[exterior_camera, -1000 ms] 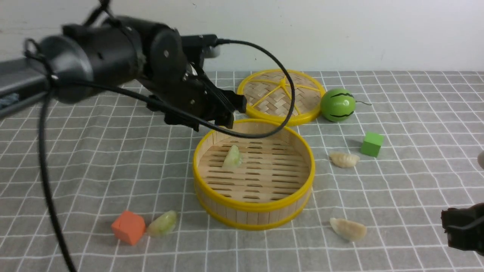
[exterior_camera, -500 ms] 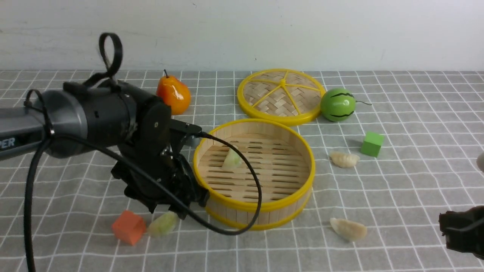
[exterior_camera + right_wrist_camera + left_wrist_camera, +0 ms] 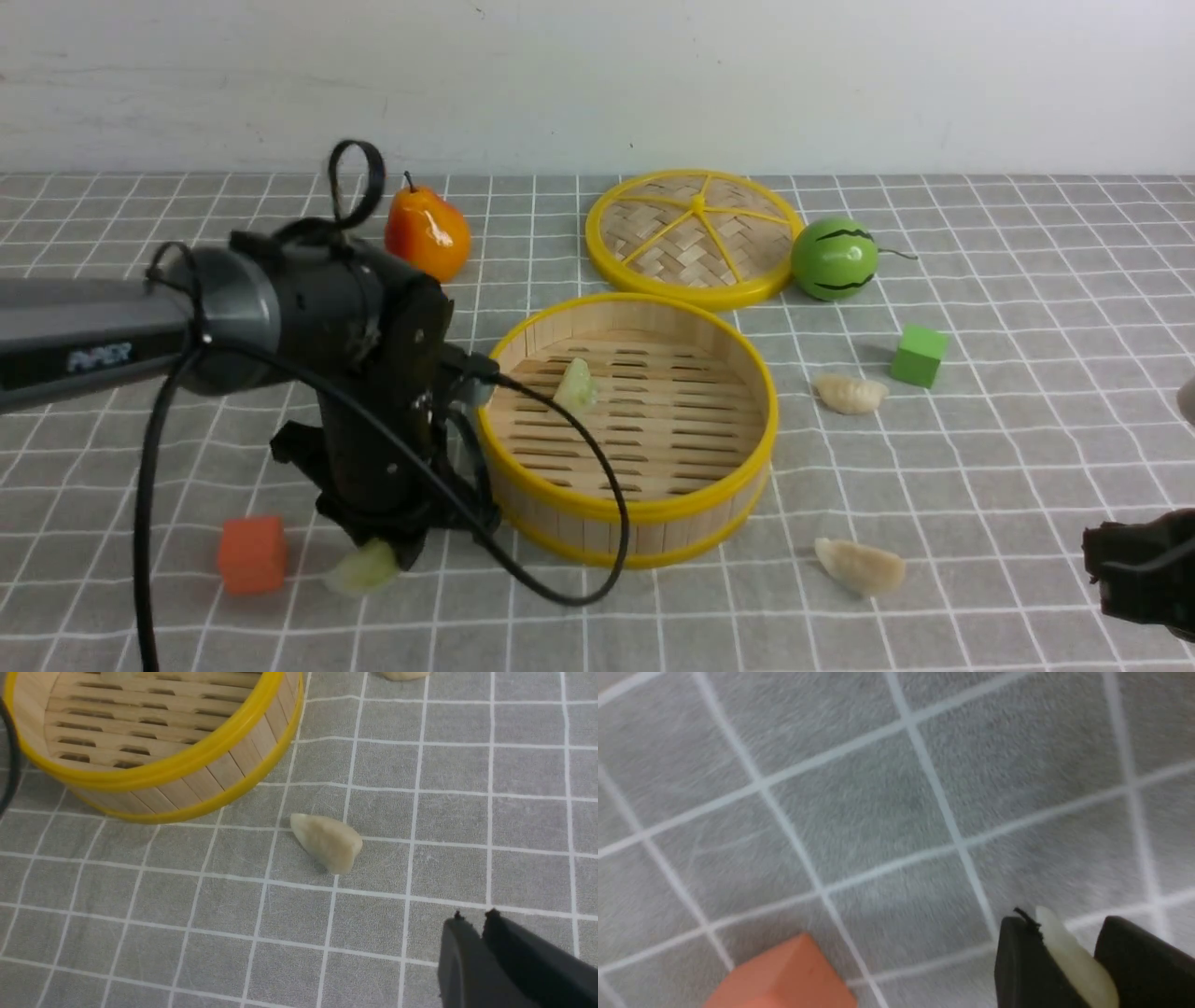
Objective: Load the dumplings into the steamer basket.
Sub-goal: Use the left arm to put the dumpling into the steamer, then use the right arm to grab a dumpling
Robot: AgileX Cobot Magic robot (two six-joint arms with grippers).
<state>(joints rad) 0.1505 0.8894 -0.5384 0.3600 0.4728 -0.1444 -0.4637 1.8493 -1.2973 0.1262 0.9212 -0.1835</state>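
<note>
The steamer basket (image 3: 627,510) stands mid-table and also shows in the right wrist view (image 3: 187,760). One pale green dumpling (image 3: 576,385) lies on its slatted floor. My left gripper (image 3: 381,553) is down at the cloth just left of the basket, its jaws closed on the second green dumpling (image 3: 360,569), which sits between the black fingers (image 3: 1024,961) in the left wrist view (image 3: 1073,961). Two cream dumplings lie on the cloth right of the basket, one far (image 3: 848,394), one near (image 3: 859,567) (image 3: 327,842). My right gripper (image 3: 472,914) is shut and empty at the near right (image 3: 1134,569).
An orange cube (image 3: 250,553) (image 3: 784,975) sits just left of my left gripper. The flat woven lid (image 3: 695,233), a toy watermelon (image 3: 834,259) and an orange pear (image 3: 428,233) are behind the basket. A green cube (image 3: 919,355) lies right of it.
My left arm swung from above the basket's far rim down to the cloth at its left and took the second green dumpling between its jaws. The orange cube and that dumpling shifted left.
</note>
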